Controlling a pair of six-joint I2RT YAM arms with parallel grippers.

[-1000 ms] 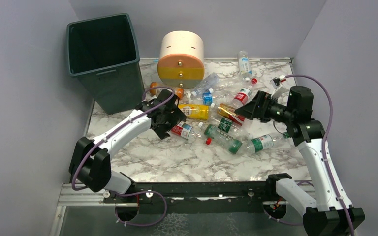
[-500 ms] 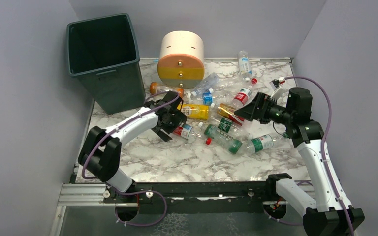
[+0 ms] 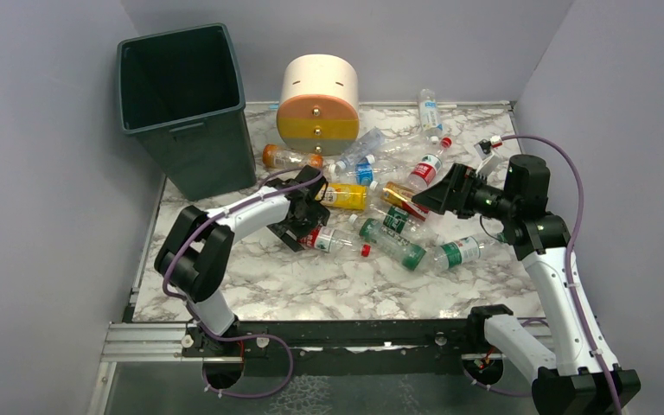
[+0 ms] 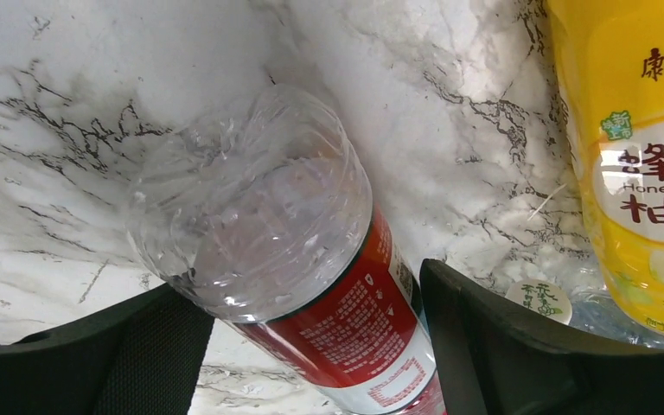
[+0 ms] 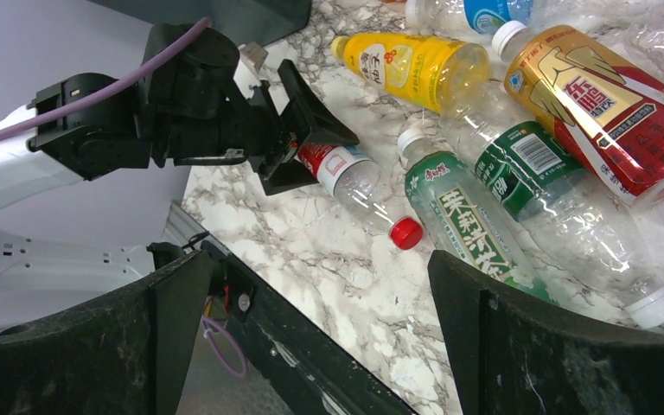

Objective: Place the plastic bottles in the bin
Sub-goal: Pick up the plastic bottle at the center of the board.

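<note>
**Left claw straddles a red-label bottle on the desk**

The left claw (image 5: 304,149) sits low on the desk (image 3: 311,285). Its fingers lie on either side of a clear bottle with a red label (image 4: 268,233), which lies flat just beside a yellow bottle (image 4: 640,156). I cannot tell whether they pinch it. The right claw (image 3: 430,192) hangs spread wide above the heap of plastic bottles (image 3: 380,190), holding nothing. The bin (image 3: 199,147) stands at the far left, apart from both claws.

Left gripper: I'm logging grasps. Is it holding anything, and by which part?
The left gripper holds nothing yet: its open jaws straddle the base end of the clear, red-labelled plastic bottle.
</note>
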